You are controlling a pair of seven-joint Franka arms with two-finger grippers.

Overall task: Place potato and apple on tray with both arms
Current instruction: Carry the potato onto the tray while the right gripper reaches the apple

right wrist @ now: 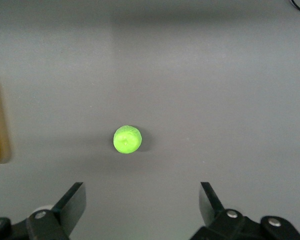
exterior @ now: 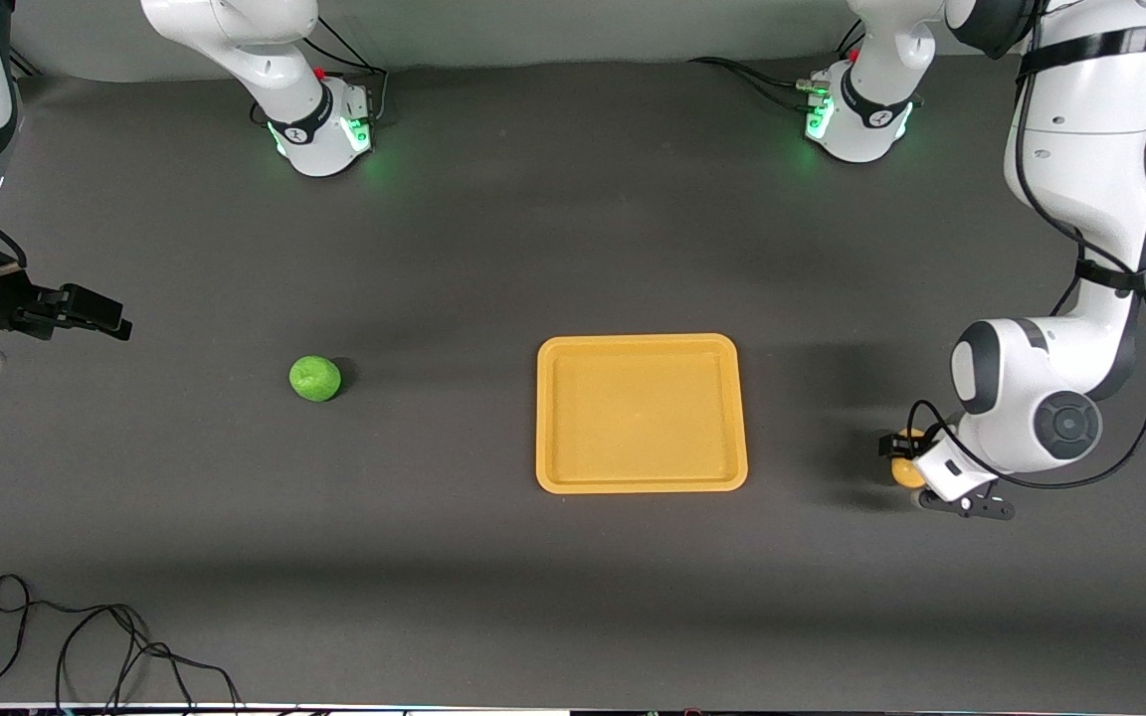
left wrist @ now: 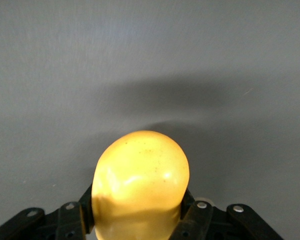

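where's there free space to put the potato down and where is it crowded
The tray floor is bare throughout. Open mat lies between the tray and the apple. The only tight spot is the left arm's end, where the left gripper encloses the potato. The right gripper hangs open above the apple.

Both arms (exterior: pixel 1080 199) are white with black bands, thin black cables and green-lit bases (exterior: pixel 857 124). The black fingers (right wrist: pixel 70 205) have silver screws.

Green apple (exterior: pixel 315 379), yellow-orange potato (left wrist: pixel 140 185) & tray (exterior: pixel 545 418), dk grey table (exterior: pixel 493 229), white/black arms (exterior: pixel 1080 179).
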